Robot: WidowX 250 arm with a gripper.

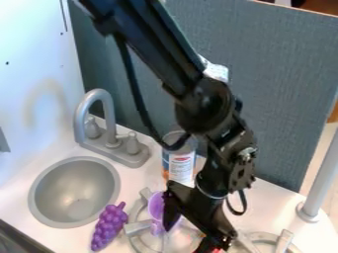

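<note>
From where I stand, the smooth white countertop [63,147] runs back to a woven-looking blue-grey panel [284,99], with a round, dull-grey sink basin [72,190] and curved faucet [99,96] toward its left end, and a labelled cylindrical can [181,165] near its back edge. Over the grey stove burner [137,242], right of the knobbly purple grapes [109,227], the black gripper [185,239] hangs with its jaws spread apart, one finger right by the smooth purple cup [155,206], though I can't tell whether they touch.
</note>
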